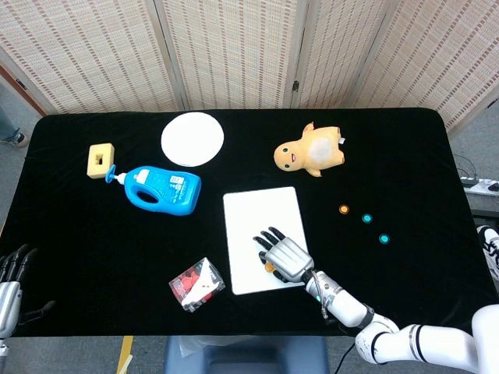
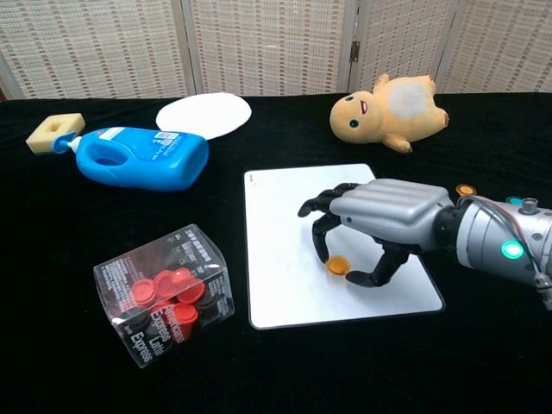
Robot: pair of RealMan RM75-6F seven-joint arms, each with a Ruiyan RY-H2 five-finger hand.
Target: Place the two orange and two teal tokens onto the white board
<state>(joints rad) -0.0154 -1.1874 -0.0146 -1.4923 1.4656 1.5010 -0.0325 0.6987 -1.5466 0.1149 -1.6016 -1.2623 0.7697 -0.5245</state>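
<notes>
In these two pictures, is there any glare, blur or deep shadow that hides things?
Head view: even light, sharp; the white board shows no glare. Chest view: sharp too, and the right hand casts only a faint shadow by the orange token.
</notes>
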